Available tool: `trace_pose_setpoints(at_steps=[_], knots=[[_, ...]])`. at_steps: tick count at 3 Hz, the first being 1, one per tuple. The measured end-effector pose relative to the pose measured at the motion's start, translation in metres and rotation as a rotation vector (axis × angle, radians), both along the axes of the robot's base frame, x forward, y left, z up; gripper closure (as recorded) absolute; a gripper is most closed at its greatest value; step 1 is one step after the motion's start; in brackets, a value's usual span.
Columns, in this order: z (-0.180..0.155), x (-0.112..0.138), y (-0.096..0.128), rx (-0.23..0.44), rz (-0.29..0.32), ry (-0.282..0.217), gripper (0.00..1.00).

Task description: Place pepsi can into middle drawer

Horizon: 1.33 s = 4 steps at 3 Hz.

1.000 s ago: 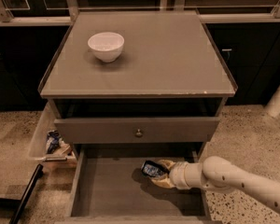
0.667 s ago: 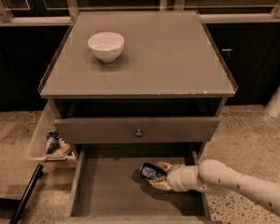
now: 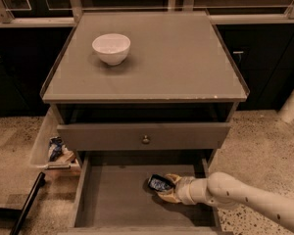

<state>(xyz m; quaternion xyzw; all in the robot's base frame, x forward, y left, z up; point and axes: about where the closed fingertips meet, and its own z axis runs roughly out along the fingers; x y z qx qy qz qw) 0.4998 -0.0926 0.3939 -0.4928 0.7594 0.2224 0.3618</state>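
Note:
The pepsi can (image 3: 159, 183), dark blue with white markings, lies tilted low inside the open middle drawer (image 3: 112, 199), right of the drawer's centre and just above or on its bare grey floor. My gripper (image 3: 166, 189) reaches in from the right on a white arm, and its tan fingers (image 3: 172, 179) are closed around the can. I cannot tell whether the can touches the floor.
Above the open drawer is a grey drawer front with a small round knob (image 3: 146, 139). A white bowl (image 3: 111, 47) stands on the cabinet top. A crumpled blue-white wrapper (image 3: 56, 148) lies in a clear side bin at the left. A black bar (image 3: 27, 204) lies on the floor.
My gripper has moved slightly deeper into the drawer, with the can still in it.

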Motion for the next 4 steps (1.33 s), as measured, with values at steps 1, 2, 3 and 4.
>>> trace_pose_setpoints(at_steps=[1,2,3,4], knots=[[-0.0008,0.0000,0.0000,0.000,0.000,0.001,0.82],[-0.0008,0.0000,0.0000,0.000,0.000,0.001,0.59],[-0.0008,0.0000,0.0001,0.000,0.000,0.001,0.36],[-0.0008,0.0000,0.0001,0.001,0.000,0.001,0.12]])
